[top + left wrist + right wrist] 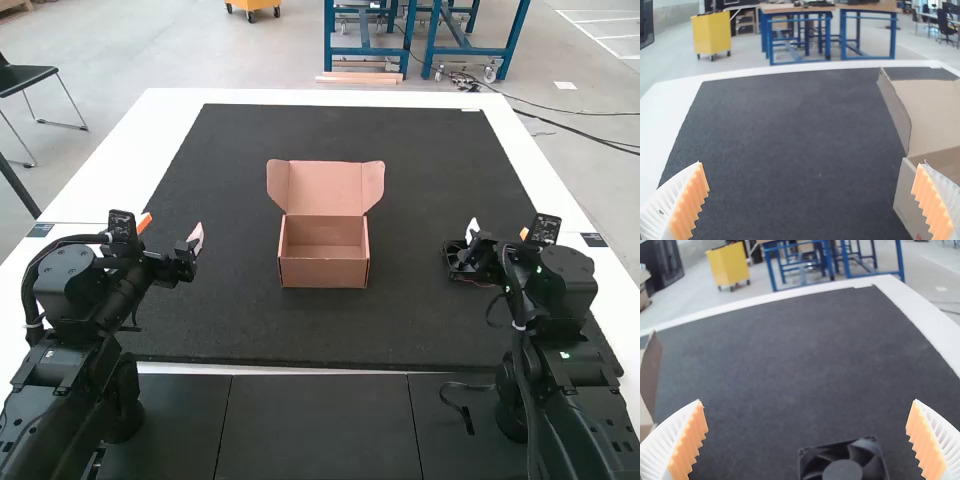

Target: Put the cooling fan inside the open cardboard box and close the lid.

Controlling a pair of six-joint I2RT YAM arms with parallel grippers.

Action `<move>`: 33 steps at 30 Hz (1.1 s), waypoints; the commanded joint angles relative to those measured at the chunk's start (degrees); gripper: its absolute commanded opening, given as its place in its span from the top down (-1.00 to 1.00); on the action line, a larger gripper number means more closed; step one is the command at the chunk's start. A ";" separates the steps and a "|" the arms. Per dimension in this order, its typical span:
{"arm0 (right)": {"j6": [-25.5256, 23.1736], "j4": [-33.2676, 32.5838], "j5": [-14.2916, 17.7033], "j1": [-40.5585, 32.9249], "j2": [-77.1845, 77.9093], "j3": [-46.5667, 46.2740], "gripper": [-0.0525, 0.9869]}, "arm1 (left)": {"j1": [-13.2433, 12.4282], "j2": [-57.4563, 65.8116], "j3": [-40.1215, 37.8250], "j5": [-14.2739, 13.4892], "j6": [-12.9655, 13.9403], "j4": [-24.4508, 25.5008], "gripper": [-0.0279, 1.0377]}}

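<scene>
The cooling fan [842,462] lay flat on the black mat [420,160], hub and blades facing up, over at the right side of the table and well apart from the cardboard box [323,250]. It was not yet held. The right gripper [805,425] hovered well above it with its ribbed, orange-padded fingers [687,440] spread wide and nothing between them; from the wrist camera the fan sat between the two fingers but lower than their tips.

The box stood in the middle of the mat, open and with nothing inside, its lid [325,187] raised at the far edge with the small side flaps splayed out. The left gripper [172,230] hung over the mat's left side, near the box but apart from it, fingers also spread and empty.

By my reading, the task stood at its first step, the pick-up of the fan. The next move would call for the right gripper to descend and pinch the fan's square frame by opposite edges, keeping clear of the blades, before any carry toward the box.
</scene>
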State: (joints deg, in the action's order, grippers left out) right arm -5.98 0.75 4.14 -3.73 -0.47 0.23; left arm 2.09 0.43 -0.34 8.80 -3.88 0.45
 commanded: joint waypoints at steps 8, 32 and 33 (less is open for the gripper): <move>0.26 0.39 0.52 -0.40 0.38 -0.23 -0.85 | -0.77 -0.51 0.34 -0.36 0.98 -0.27 -0.86; 0.00 0.65 0.60 -0.40 0.47 -0.32 -0.85 | -0.59 -0.51 0.43 -0.36 0.72 -0.71 -0.87; -0.35 0.83 0.52 -0.40 0.47 -0.23 -0.85 | -0.77 -0.51 0.34 -0.36 0.36 -0.71 -0.87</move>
State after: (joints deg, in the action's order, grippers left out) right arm -6.00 0.82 4.14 -3.73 -0.47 0.23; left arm 1.83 0.43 -0.32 8.80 -3.68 0.40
